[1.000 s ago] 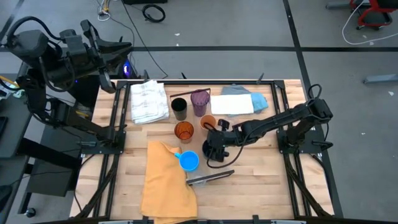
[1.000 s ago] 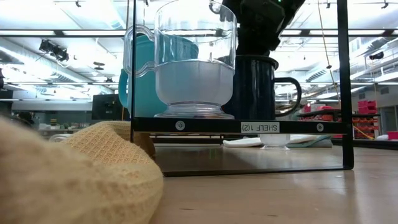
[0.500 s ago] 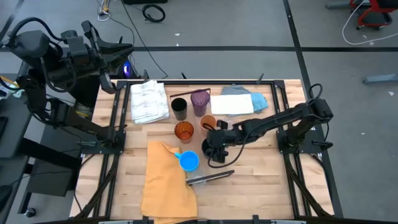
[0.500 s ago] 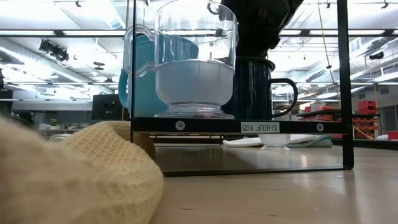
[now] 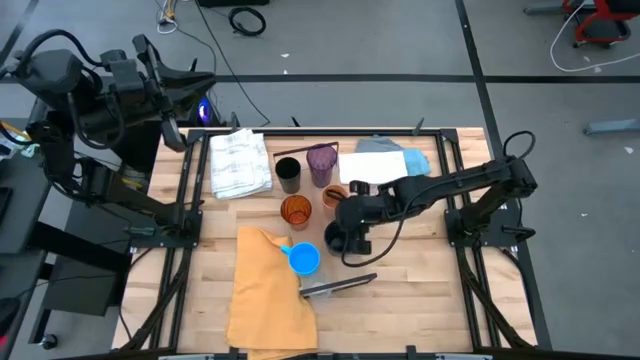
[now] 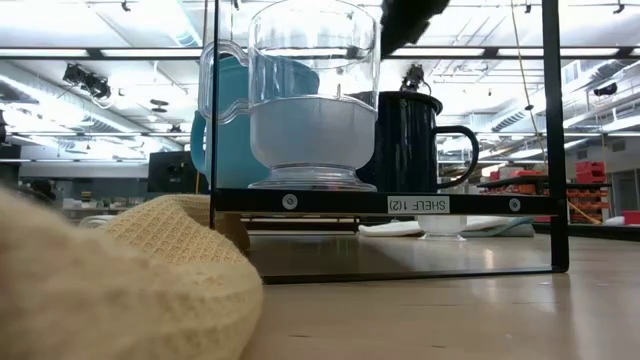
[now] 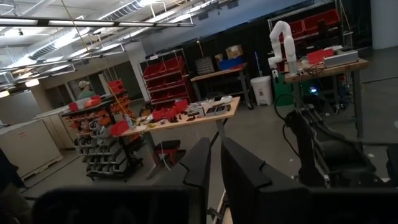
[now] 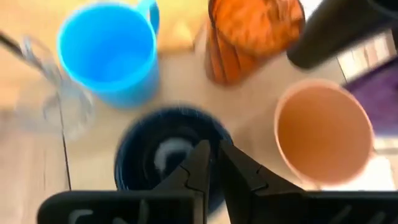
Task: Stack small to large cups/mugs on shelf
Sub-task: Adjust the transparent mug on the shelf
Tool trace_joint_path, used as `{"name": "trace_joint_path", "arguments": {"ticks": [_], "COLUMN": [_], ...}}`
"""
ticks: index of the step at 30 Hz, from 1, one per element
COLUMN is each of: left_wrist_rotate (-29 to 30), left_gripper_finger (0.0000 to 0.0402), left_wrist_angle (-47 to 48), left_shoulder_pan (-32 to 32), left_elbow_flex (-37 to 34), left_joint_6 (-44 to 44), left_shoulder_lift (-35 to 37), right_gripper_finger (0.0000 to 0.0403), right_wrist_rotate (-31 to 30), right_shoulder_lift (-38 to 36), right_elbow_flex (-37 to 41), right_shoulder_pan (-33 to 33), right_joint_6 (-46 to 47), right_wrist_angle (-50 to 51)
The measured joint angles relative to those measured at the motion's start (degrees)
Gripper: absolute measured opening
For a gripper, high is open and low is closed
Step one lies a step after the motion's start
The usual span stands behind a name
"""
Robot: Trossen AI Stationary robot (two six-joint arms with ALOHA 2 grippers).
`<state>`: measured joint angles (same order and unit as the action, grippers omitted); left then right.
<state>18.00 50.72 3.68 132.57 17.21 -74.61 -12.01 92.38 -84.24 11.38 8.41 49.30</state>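
Hovering just above the dark navy mug [image 5: 338, 240], the right gripper [image 8: 214, 163] shows its fingers nearly together and grasping nothing. That mug stands on the shelf [image 6: 380, 203] beside the clear plastic cup [image 6: 313, 95] and bright blue mug [image 5: 303, 259] — upright, handle outward. The left gripper [image 7: 214, 163] waits off the table, clenched.

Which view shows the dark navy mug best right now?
The low view: the dark navy mug stands in full profile, handle visible. The high view mostly hides it under the right arm; the right wrist view looks blurrily into its mouth; the left wrist view misses it.
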Motion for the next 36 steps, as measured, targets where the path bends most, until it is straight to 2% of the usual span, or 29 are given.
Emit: {"name": "trace_joint_path", "arguments": {"ticks": [7,14,18,21,26,28,31,36], "left_wrist_rotate": [0.0,0.0,-1.1,-6.6,-21.4,-22.9,-19.1,-8.0], "left_gripper_finger": [0.0052,0.0052,0.0062,0.0077,0.0111,0.0123,0.0132,0.0124], "left_wrist_angle": [2.1,4.5,5.3,5.6,11.2,13.9,16.2,15.1], "left_shoulder_pan": [0.0,0.0,0.0,0.0,-2.0,-5.6,-13.1,-25.1], "left_elbow_flex": [0.0,0.0,0.0,0.0,0.1,0.1,-0.1,0.0], "left_joint_6": [-0.7,-3.2,-7.2,-12.0,-22.9,-25.4,-27.3,-27.1], "left_shoulder_lift": [0.0,0.0,-0.7,-1.2,-3.2,-5.0,-7.9,-10.4], "right_gripper_finger": [0.0042,0.0043,0.0043,0.0043,0.0043,0.0043,0.0043,0.0043], "right_wrist_rotate": [0.0,-0.2,-3.0,-5.0,-10.2,-12.4,-14.8,-14.8], "right_shoulder_lift": [-0.6,-4.1,-6.3,-8.3,-12.5,-14.3,-17.3,-22.6], "right_elbow_flex": [-2.3,0.7,1.8,2.6,4.2,4.5,4.6,4.6], "right_shoulder_pan": [0.4,-0.1,-0.1,-0.1,-0.1,-0.1,-0.1,1.9], "right_joint_6": [2.6,6.1,8.1,9.6,13.9,15.9,19.6,29.4], "right_wrist_angle": [14.3,16.7,17.7,18.1,20.5,22.1,23.7,23.3]}}
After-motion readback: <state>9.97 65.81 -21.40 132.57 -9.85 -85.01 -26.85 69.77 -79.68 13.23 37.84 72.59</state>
